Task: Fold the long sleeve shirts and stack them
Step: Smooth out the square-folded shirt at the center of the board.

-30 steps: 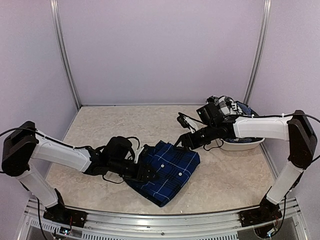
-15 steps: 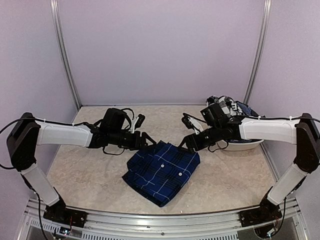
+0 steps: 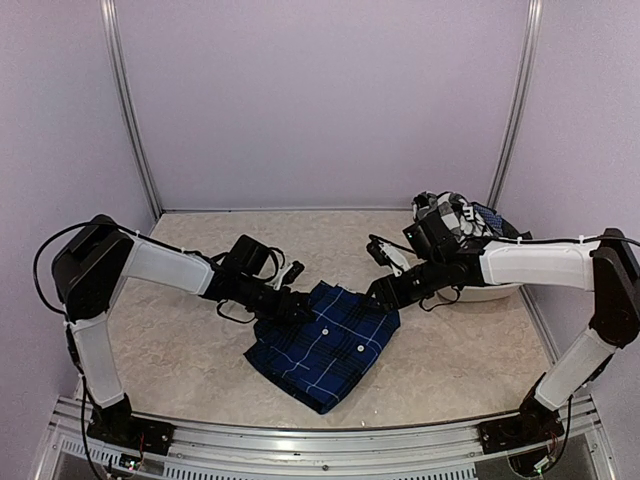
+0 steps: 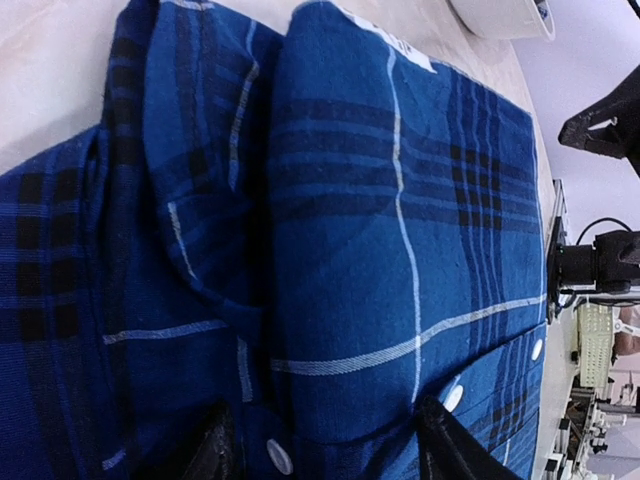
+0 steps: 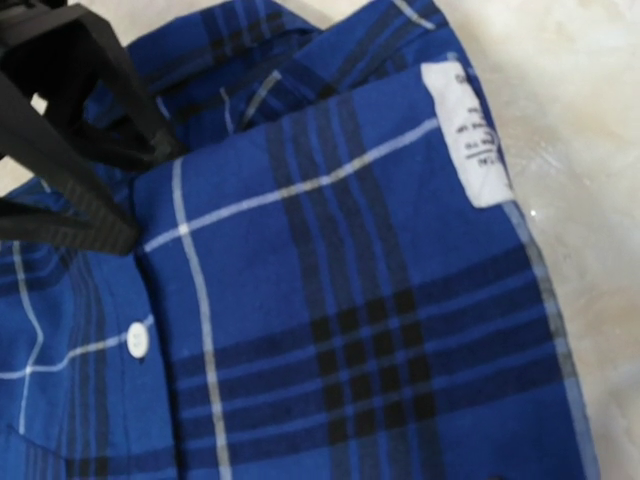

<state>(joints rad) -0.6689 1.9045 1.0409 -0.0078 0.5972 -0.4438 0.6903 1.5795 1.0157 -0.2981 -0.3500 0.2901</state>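
Blue plaid shirt (image 3: 330,350): folded, lying flat in the middle of the tabletop (image 3: 460,350), buttons up.
Left end effector (image 4: 328,445): at the shirt's left edge; you see its jaws spread over the cloth, nothing pinched.
Right end effector (image 3: 385,270): at the shirt's far right corner, jaws apart, holding nothing.
Checked shirt (image 3: 445,212): heaped in the white basin (image 3: 490,295) on the right, well apart from the blue one.
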